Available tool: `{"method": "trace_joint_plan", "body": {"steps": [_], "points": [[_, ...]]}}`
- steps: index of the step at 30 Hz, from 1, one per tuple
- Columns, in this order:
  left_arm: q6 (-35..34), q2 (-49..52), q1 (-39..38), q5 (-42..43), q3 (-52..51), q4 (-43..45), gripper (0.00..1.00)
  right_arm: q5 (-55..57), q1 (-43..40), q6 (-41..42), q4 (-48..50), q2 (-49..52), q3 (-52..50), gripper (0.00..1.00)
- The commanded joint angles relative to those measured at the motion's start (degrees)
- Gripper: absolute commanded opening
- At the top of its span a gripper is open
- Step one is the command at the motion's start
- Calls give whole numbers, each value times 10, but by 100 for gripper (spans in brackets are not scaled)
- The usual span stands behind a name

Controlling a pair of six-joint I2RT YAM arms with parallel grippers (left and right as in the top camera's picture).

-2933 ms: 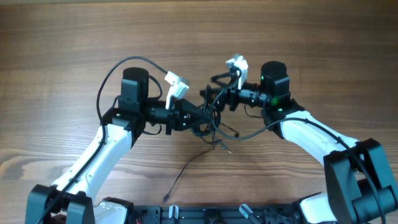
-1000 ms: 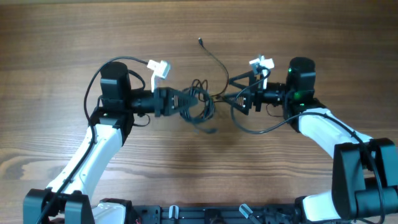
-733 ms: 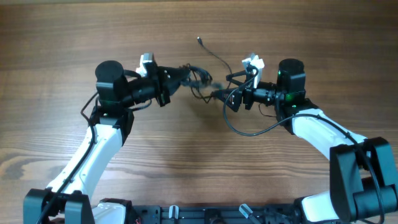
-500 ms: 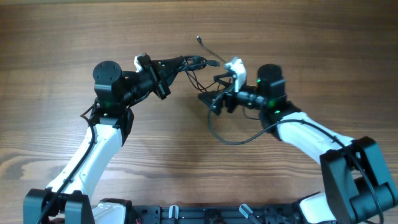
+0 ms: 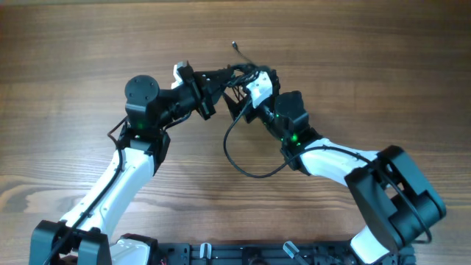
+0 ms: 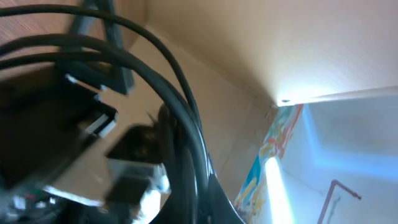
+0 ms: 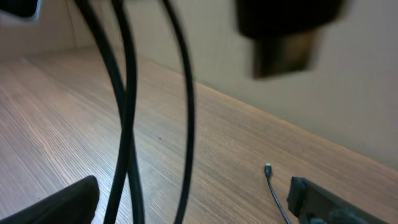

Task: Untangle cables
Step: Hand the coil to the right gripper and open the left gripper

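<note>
**A:** Where are the cables?

**B:** The cables are bunched right at the tip of the left gripper. Its jaws are clamped together on the bundle.

**A:** And the other side?

**B:** The right gripper faces the left one from just across the bunch, jaws spread wide. In its wrist view three black strands hang down between its two fingers. I can't tell whether any strand touches a finger.

**A:** What's around them?

**B:** One loose end trails out beyond both grippers, on the far side from the arms. Its tiny plug lies on the wooden worktop.

**A:** Anything in the way?

**B:** A thick black wire loops over the worktop behind the right gripper, on the arm's side. It is the same colour as the cords and rises up near the bunch. A blurred dark block also sits above the right gripper's fingers in its wrist view, too soft to tell what it is.

**A:** What does the left wrist view show?

**B:** Mostly cords crossing close to the lens, out of focus, so the grip itself is hidden there. Past them are a pale wall and ceiling, a bright strip light and a colourful poster.
</note>
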Motion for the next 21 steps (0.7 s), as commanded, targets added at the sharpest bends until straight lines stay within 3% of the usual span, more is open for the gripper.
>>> {"method": "trace_joint_plan", "body": {"steps": [1,2,3,7,12,14,15,17,20,21], "points": [[-90,-10,-10,8,3,8,4,6,1,1,3,16,1,62],[-90,-10,-10,7,3,8,4,1,1,16,4,16,1,38],[-90,-10,-9,4,3,8,4,-4,1,44,4,16,1,4],[-90,-10,10,-20,3,6,5,-85,0,180,-20,13,1,4],[-79,-10,76,-53,3,-76,55,-302,-2,338,-99,11,1,4],[-30,-10,104,-72,3,-135,74,-386,-9,386,-130,11,1,4],[6,-10,121,-76,3,-176,84,-428,-14,399,-139,11,1,4],[62,-10,141,-76,3,-218,91,-459,-21,415,-157,11,1,4],[269,-10,167,-71,3,-242,96,-487,-29,426,-202,11,1,4],[385,-10,171,-54,3,-242,96,-506,-30,432,-211,11,1,4]]}}
